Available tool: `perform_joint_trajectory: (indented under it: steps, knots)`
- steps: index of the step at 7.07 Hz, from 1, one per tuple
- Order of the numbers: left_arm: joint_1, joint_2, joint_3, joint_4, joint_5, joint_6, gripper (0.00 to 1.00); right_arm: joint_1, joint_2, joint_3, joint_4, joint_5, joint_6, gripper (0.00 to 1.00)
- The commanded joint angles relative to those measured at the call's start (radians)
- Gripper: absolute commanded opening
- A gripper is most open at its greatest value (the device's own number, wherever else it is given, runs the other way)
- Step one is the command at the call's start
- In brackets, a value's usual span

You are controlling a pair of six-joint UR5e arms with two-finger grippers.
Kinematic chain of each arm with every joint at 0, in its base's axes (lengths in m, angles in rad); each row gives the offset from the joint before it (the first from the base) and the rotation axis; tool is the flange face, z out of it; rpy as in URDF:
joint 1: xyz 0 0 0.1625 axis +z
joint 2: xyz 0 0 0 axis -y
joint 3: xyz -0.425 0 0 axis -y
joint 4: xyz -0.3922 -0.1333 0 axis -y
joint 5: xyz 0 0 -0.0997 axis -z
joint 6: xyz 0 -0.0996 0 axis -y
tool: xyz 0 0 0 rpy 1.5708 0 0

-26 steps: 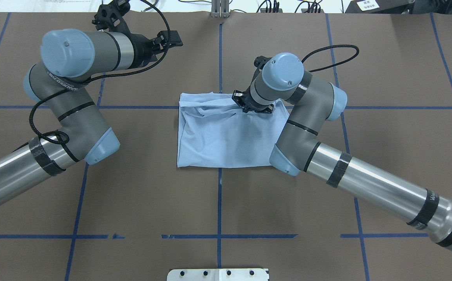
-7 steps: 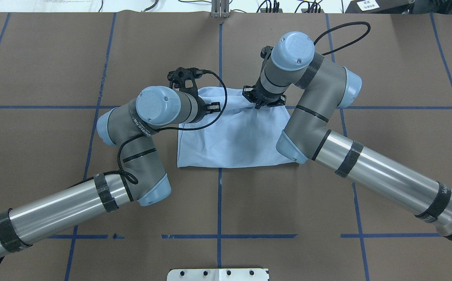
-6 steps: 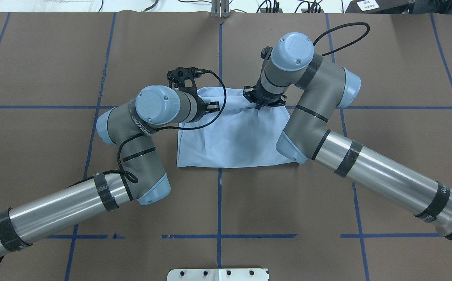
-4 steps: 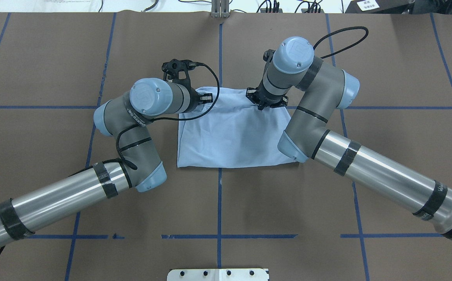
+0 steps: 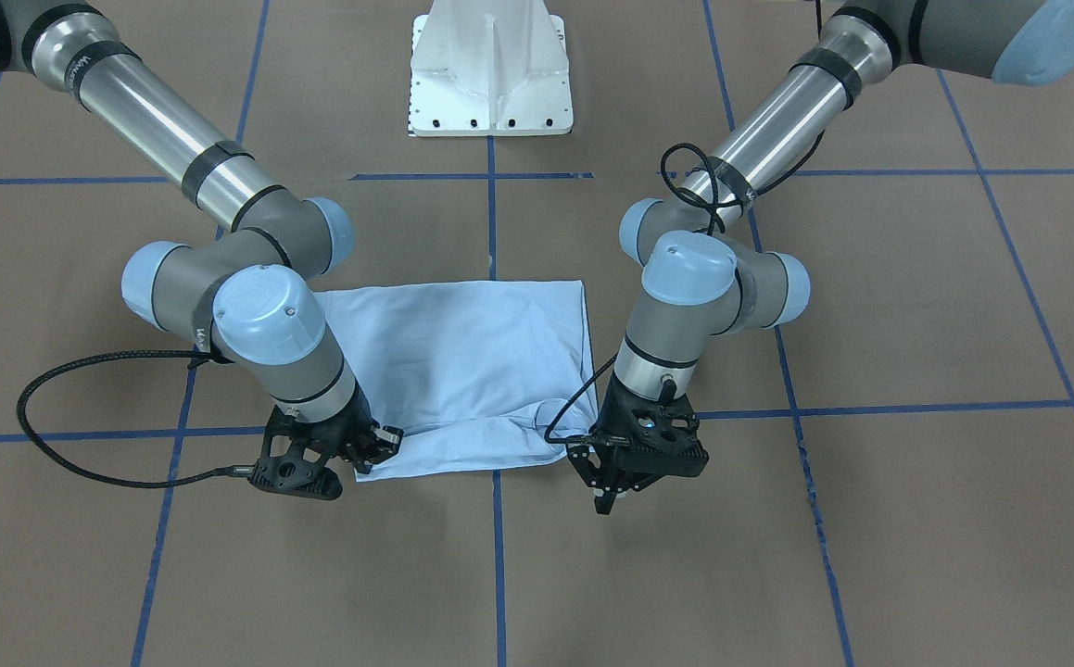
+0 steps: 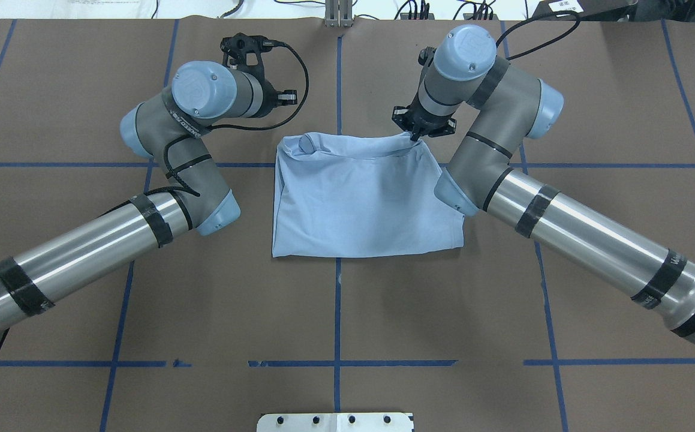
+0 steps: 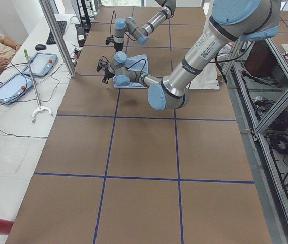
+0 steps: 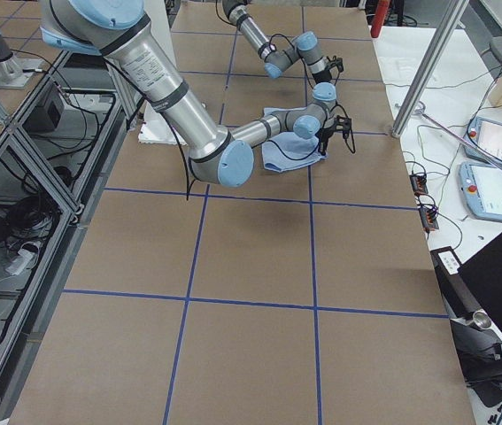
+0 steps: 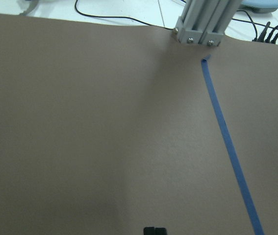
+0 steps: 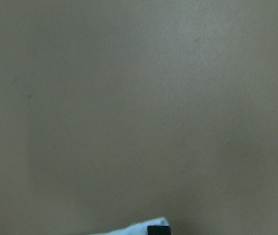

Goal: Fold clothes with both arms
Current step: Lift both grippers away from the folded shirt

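One white bolted plate sits nearest, at the robot's edge of the table, which is covered in brown paper crossed by blue tape lines. Past it, near the middle of the table, lies the light blue shirt. It is folded to a rough square across the centre tape line, and its near edge rests flat and straight on the paper. At the shirt's far right corner the right gripper has its fingers pinched together on the cloth and holds that corner up off the paper. From there the far edge runs as a ridge to a small rolled bump at the far left corner. Farther off, beyond that left corner and clear of the shirt, the left gripper hangs over bare paper, its fingers closed together on nothing. Cables trail along the table's far edge.
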Motion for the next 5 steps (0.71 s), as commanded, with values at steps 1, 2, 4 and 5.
perform_joint_trajectory:
  steps: [1, 2, 4, 5]
  knots:
    - [-0.051, 0.0, 0.001, -0.007, -0.01, 0.055, 0.0, 0.085, -0.015, -0.009, -0.004, 0.05, -0.106, 0.0]
    - [-0.077, 0.011, -0.029, 0.004, -0.104, 0.06, 0.0, 0.113, -0.03, -0.009, -0.004, 0.081, -0.14, 0.0]
    - [-0.076, 0.051, -0.195, 0.119, -0.176, 0.049, 0.0, 0.161, -0.07, 0.018, -0.008, 0.159, -0.146, 0.0]
    - [-0.04, 0.068, -0.262, 0.204, -0.177, 0.045, 0.0, 0.185, -0.13, 0.067, -0.008, 0.173, -0.172, 0.0]
